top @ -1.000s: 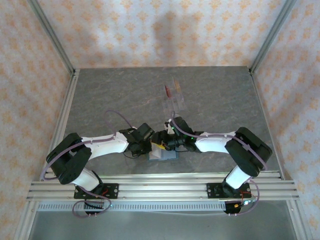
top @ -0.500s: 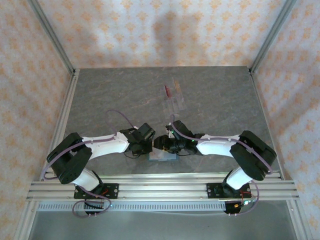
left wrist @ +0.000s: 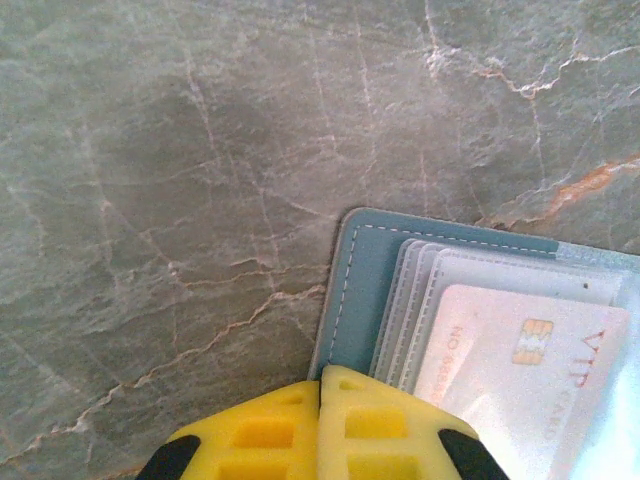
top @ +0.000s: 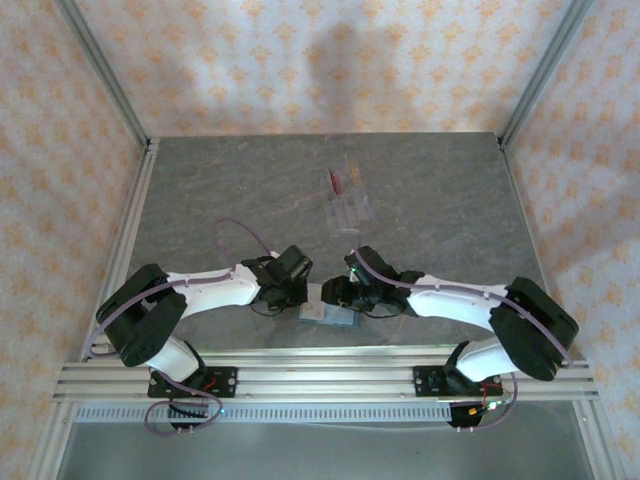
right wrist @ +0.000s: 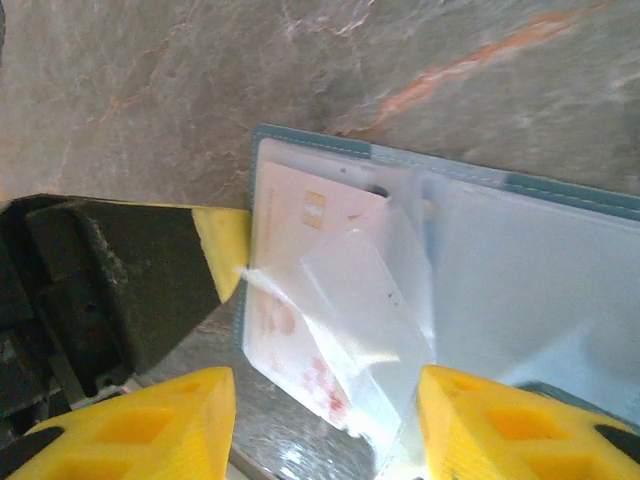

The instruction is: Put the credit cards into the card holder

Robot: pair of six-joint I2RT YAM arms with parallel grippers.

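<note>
Lying open near the front edge of the worktop (top: 220, 190), the card holder (top: 327, 316) is flanked by both arms. The left claw (left wrist: 321, 385) is pressed together on a corner of the clear sleeve, and its tips are set at the teal border of the holder, apparently to hold the sleeve open. A white card (left wrist: 520, 365) with a chip is seen lying in the holder under a clear sleeve (right wrist: 370, 300), one corner of which appears lifted. The right claw (right wrist: 325, 375) is spread to either side of that card and sleeve, and no pinch on either can be made out. A dark red card (top: 337, 182) is stood upright in a clear stand (top: 352, 208) toward the back, well apart from the holder. The cards are judged to be light, stiff and slick, so a flat one would be hard to lift off the stone. The upright card is best taken by its free top edge, pinched across its two faces. The sleeves are judged thin and floppy, so they would need to be held open while a card is slid in squarely.
</note>
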